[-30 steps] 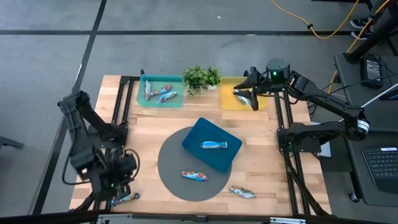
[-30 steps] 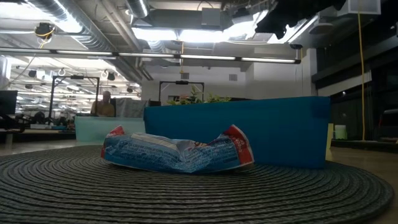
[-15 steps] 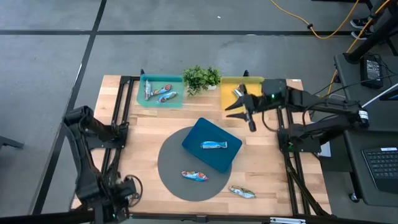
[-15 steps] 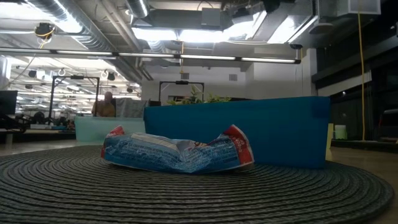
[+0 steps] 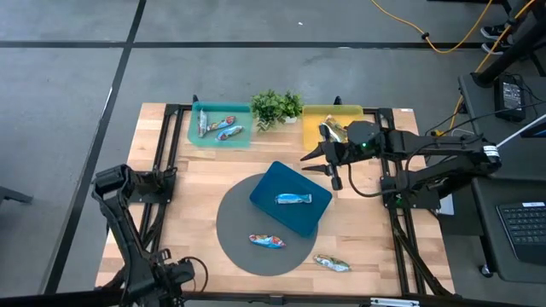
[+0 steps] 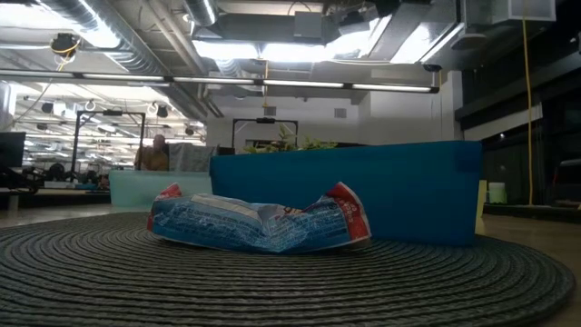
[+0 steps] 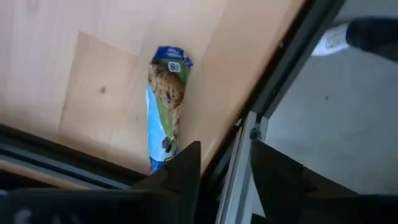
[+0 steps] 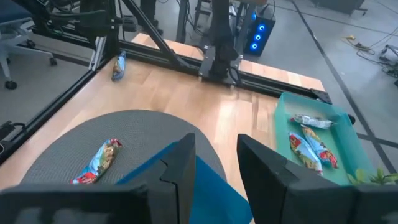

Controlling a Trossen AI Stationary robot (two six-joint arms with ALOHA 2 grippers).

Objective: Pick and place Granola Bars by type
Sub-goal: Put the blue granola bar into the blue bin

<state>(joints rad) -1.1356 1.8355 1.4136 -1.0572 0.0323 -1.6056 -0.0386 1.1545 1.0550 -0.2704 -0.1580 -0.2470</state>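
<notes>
Foil-wrapped granola bars lie in several places. Three are in the teal tray (image 5: 220, 126), one in the yellow tray (image 5: 334, 129), one in the blue tray (image 5: 293, 199), one on the grey mat (image 5: 267, 241) and two on the wood (image 5: 331, 263). A green-blue bar (image 7: 165, 106) lies flat at the table's near-left corner, just ahead of my open left gripper (image 7: 225, 168), which hovers over the table's edge frame. My right gripper (image 5: 327, 164) is open and empty, in the air between the yellow tray and the blue tray (image 8: 186, 186).
A small green plant (image 5: 275, 107) stands between the teal and yellow trays at the far edge. The round grey mat (image 5: 235, 230) carries the blue tray. Black frame rails (image 5: 175, 136) run along the table's left and right sides. Bare wood shows left of the mat.
My right gripper has left the yellow tray, moving toward the near edge and left to the blue tray's far corner, and it is empty. My left arm has drawn back toward the near-left corner, so that it now covers the corner bar in the high view.
</notes>
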